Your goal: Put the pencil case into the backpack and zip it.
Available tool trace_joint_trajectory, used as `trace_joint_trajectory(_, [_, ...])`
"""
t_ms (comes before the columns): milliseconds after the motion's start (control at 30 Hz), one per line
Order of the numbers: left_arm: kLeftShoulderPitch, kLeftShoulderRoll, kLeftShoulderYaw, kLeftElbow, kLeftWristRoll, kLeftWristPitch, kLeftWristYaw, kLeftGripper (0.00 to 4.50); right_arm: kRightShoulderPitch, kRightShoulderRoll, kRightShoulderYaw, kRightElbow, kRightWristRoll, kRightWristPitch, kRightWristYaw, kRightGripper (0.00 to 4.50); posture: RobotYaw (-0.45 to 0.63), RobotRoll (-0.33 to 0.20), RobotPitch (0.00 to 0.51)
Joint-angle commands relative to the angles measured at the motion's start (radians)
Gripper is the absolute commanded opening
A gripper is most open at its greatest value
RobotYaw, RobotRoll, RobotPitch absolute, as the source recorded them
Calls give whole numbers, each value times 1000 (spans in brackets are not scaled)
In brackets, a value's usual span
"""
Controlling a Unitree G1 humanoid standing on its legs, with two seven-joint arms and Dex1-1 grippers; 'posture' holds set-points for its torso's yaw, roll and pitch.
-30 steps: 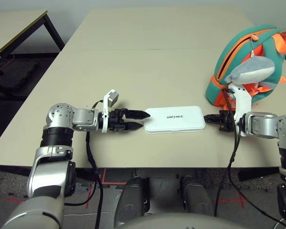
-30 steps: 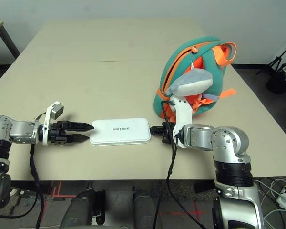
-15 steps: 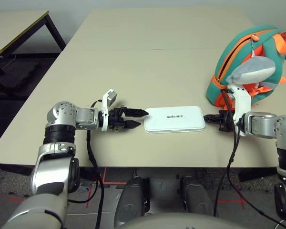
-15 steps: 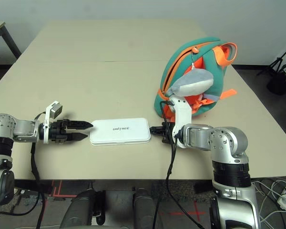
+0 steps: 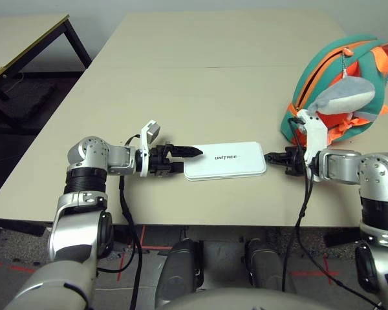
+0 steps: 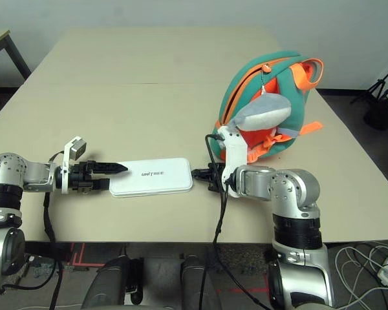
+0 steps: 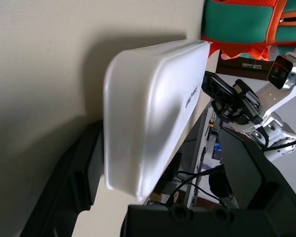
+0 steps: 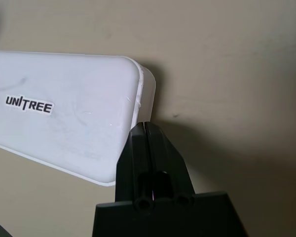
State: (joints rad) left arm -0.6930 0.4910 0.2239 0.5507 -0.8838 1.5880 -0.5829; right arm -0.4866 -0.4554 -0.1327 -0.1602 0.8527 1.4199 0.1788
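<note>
Pale and smooth, the desk (image 5: 168, 97) stretches away under me, and on its near part lies the pencil case (image 5: 233, 161), flat, lettering up, between my two hands. It is outside the backpack (image 6: 297, 97), so I judge that the job is in its first step: getting a grip on the case.

At one end of the case is my left end effector (image 7: 113, 170), spread wide, with that end of the case between its two fingers — around it, but not clamped on it. At the opposite end my right end effector (image 8: 145, 126) is narrow, its fingers together and holding nothing; the tips meet the end wall of the case, and I take them to be a stop or a gentle push toward my left.

Beyond my right forearm (image 6: 258, 184) stands the backpack, teal and orange, with the grey plush whale (image 6: 264, 112) hanging on its front.

Next, I think, I should close the left fingers squarely on the case while the right one keeps it from sliding off — then lift. Closing too near the edge could let it twist or slip out. Opening the bag, inserting the case and zipping are all left to do.
</note>
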Motion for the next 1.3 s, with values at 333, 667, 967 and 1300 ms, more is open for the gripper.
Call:
trace_joint_trajectory(333, [55, 8, -56, -51, 32, 26, -40, 2905, -22, 30, 21, -7, -65, -5, 58, 0, -18, 0, 108])
trace_joint_trajectory(667, [40, 51, -21, -159, -8, 26, -108, 1407, -45, 10, -15, -67, -69, -84, 149, 1222, -12, 0, 100])
trace_joint_trajectory(967, [18, 156, 30, -286, -164, 26, -65, 1356, 24, -244, -354, -311, 338, 191, 283, 4082, -27, 0, 124])
trace_joint_trajectory(1300, [-8, 88, 124, -291, -203, 26, 68, 1356, 475, -773, -706, -207, 871, 112, 176, 4500, -120, 0, 159])
